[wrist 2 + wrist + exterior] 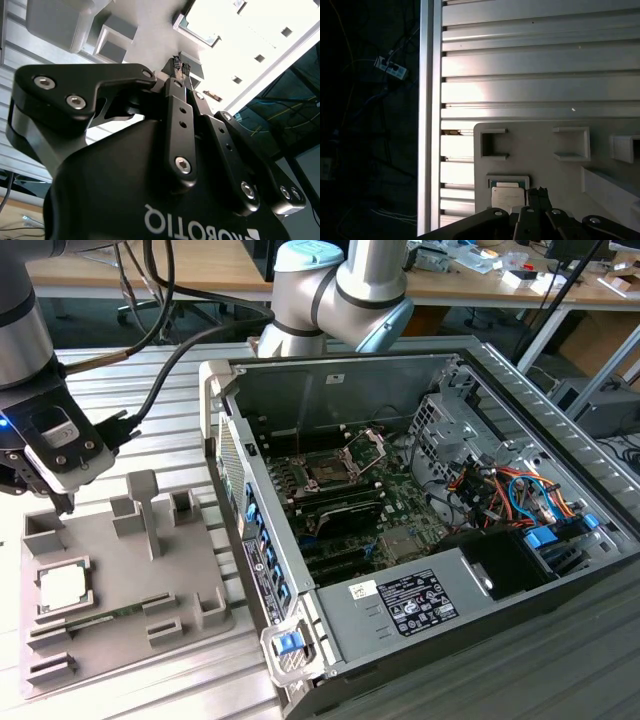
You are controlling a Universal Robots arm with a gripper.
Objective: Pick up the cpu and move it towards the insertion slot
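One black gripper (62,502), two fingers (176,69) seemingly clenched empty, over one grey plastic tray (120,585) near one cream-silver square cpu (62,587). One metal-framed insertion slot (328,472) well apart.

I count one cpu (62,585), one memory stick (100,618) and one grey tray (100,550). There is one open case (330,390), one motherboard (400,540) in it, and one socket (328,472) on that board. I have one gripper (181,67), and it has two fingers (175,70).
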